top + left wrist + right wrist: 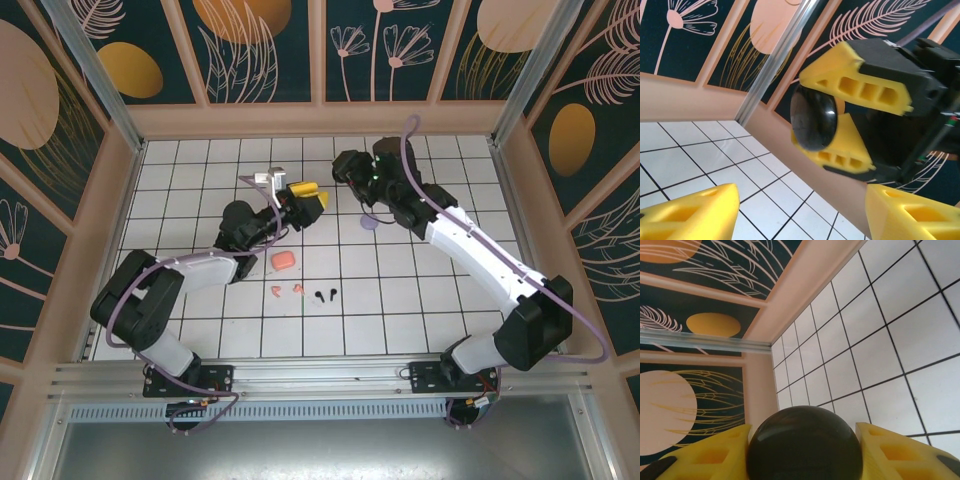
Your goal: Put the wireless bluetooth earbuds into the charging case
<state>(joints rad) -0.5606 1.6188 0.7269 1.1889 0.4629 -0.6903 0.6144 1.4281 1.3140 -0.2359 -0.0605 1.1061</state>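
Tiled floor (420, 300) holds earbuds (298, 290); right claw (804, 426) grips black case (813, 122) (glossy).

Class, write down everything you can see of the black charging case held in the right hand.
The black charging case is a smooth, rounded, glossy shell, plastic by its look, with faint reflections on its surface. It is pinched between the two yellow fingers of the right hand, one on each side, and held in the air above the white tiled surface. No seam, lid or opening can be made out, so I cannot tell whether it is open or closed. Nothing else touches it.
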